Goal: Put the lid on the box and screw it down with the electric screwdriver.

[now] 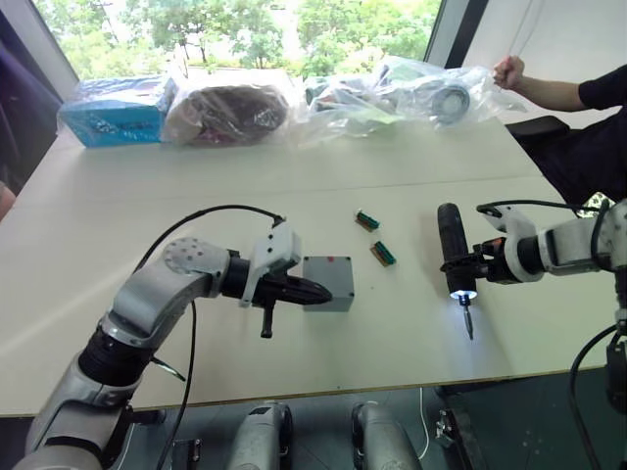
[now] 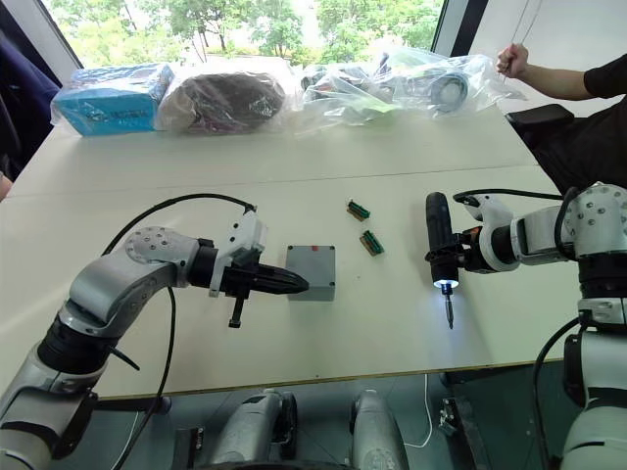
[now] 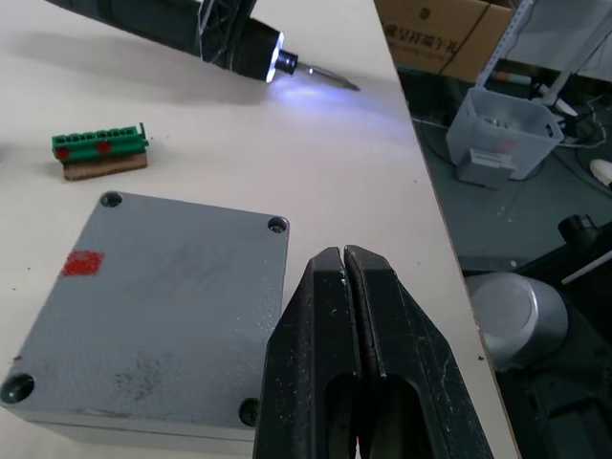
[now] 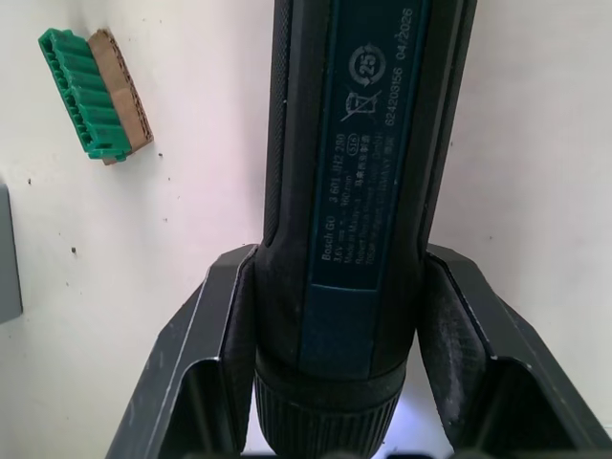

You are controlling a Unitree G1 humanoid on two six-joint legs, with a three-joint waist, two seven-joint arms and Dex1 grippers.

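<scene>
Lid [image 3: 153,306] sits on box [image 1: 328,284], closed left end effector [image 1: 318,291] alongside; right end effector [image 1: 460,266] clamps the lit screwdriver [image 1: 455,251], which likely next gets let go on the table.

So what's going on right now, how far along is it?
Left hand shut, empty, tips at the box. Lid already on. Right hand holds the electric screwdriver, light on, away from the box. Two green connectors lie between.
</scene>
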